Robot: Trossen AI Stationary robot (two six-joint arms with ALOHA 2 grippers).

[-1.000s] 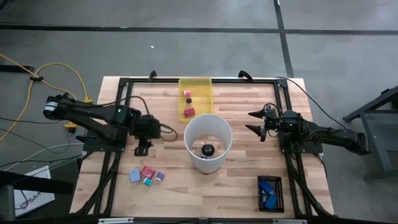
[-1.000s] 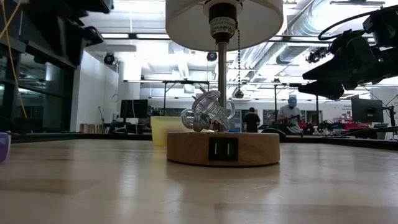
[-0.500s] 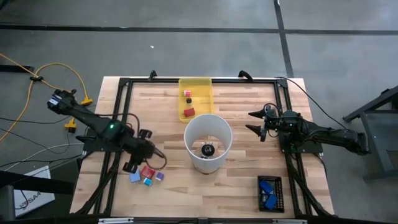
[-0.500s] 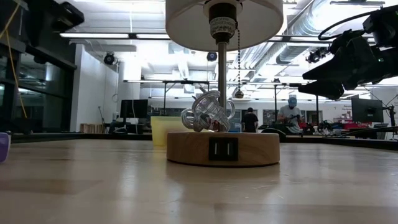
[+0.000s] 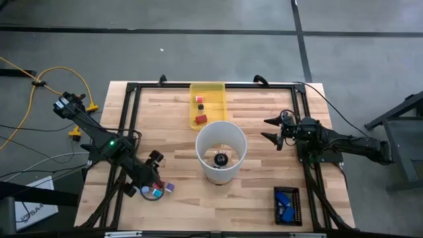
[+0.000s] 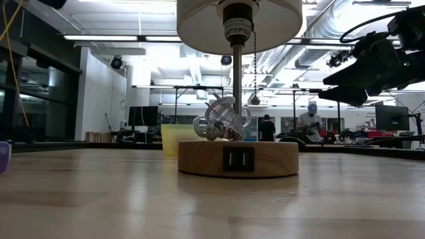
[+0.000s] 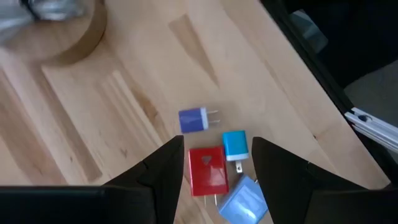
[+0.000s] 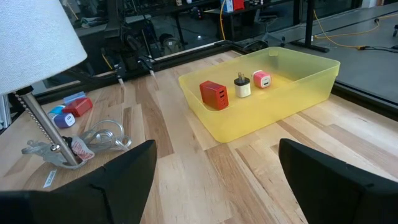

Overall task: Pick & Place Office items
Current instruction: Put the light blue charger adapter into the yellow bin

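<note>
Red, square plastic charger (image 7: 206, 172) lies beside the cyan one (image 7: 234, 146), near the white lampshade (image 5: 221, 151), so the left gripper (image 7: 216, 163), jaws part-open straddling it, should descend centred; right gripper (image 5: 273, 130) waits wide.

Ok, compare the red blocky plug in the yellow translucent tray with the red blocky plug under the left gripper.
The red tray plug sits in the yellow translucent tray; the red table plug lies on the bare wooden table. The tray plug stands upright; the table plug lies flat, prongs showing. The open left gripper hovers over the table plug; none is over the tray plug. Both are small red blocks.
</note>
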